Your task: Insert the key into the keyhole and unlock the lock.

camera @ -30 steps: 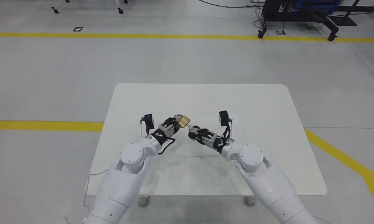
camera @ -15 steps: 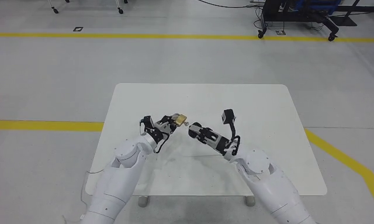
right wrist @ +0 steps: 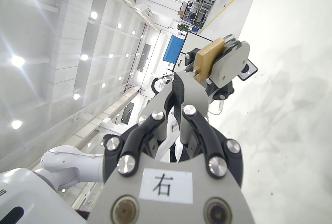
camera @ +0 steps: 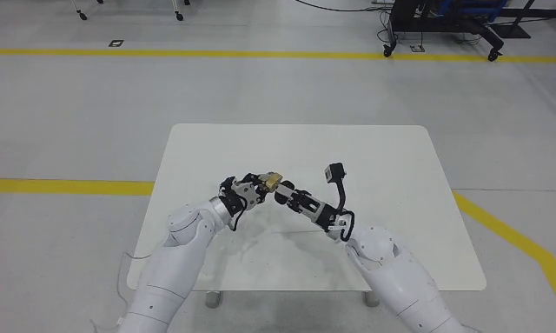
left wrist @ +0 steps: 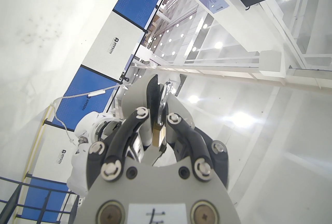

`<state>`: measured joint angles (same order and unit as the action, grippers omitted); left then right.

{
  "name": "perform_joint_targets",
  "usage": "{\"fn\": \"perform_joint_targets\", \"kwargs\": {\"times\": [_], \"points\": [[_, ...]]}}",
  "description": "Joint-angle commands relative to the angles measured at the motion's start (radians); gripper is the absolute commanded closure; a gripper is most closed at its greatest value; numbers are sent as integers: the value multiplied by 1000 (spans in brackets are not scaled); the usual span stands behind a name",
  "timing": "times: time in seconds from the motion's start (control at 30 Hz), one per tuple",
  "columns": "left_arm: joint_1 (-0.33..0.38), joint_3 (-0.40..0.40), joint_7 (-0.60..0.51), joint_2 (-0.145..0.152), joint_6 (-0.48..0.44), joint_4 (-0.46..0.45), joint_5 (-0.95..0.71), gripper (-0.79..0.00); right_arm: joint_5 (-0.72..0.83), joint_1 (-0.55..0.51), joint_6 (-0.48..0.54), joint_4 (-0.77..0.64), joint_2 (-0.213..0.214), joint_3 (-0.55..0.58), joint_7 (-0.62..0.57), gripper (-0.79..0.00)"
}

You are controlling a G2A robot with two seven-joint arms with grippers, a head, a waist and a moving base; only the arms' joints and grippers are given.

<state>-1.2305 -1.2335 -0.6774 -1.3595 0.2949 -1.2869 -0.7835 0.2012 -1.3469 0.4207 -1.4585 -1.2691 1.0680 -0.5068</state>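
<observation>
Held above the white counter (camera: 391, 159), the block-shaped brass padlock (right wrist: 207, 59) sits clamped in the left tool (left wrist: 160, 105), its base facing the right tool (right wrist: 180, 82), whose fingers (right wrist: 193, 91) are pressed shut just at that base, apparently on the small key, too slight to make out. The padlock looks dense, rigid and smooth, best clamped across its flat faces; the thin, light key wants a firm pinch on its bow, lest it twist.
</observation>
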Motion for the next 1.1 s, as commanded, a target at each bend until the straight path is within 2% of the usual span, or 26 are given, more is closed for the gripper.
{"fn": "perform_joint_targets", "kwargs": {"times": [0.0, 0.1, 0.2, 0.23, 0.27, 0.3, 0.37, 0.47, 0.53, 0.63, 0.77, 0.93, 1.0, 1.07], "points": [[0, 1, -7, 1, 6, -2, -3, 0, -1, 5, -2, 7, -1, -1, 2, 0], [0, 2, -4, 3, 3, -5, 0, 0, 2, 10, -4, 15, -2, -1, 5, 0], [-3, -4, 19, 4, -51, -14, 15, 0, 22, 5, 9, 8, -2, 1, 2, 0], [-8, -6, 33, 4, -96, -22, 30, 0, 38, 0, 18, 3, -2, 5, -4, -111], [-16, -6, 42, 3, -137, -27, 36, 0, 49, -3, 22, 0, -1, 9, -12, -560], [-22, -8, 59, 3, -191, -35, 58, 0, 60, -8, 23, -5, 0, 14, -19, -785], [-40, -5, 89, 2, -308, -50, 109, 0, 99, -16, 15, -16, 1, 21, -40, -785], [-59, 5, 108, 0, -409, -61, 144, 0, 167, -27, 9, -23, 4, 33, -86, -785], [-67, 10, 111, -1, -451, -65, 162, 0, 258, -29, -10, -19, 4, 32, -146, -785], [-72, 16, 97, -1, -467, -69, 169, 0, 352, -20, -46, 5, 3, 29, -216, -751], [-74, 21, 81, 1, -479, -73, 184, 0, 457, 7, -83, 50, -2, 19, -309, -659], [-78, 23, 69, 3, -491, -81, 202, 0, 543, 38, -139, 100, -6, 6, -401, -416], [-79, 23, 66, 4, -496, -83, 213, 0, 565, 47, -158, 118, -7, 4, -433, -339], [-80, 24, 57, 5, -502, -86, 222, 0, 587, 57, -185, 135, -7, 2, -467, -308]]}}
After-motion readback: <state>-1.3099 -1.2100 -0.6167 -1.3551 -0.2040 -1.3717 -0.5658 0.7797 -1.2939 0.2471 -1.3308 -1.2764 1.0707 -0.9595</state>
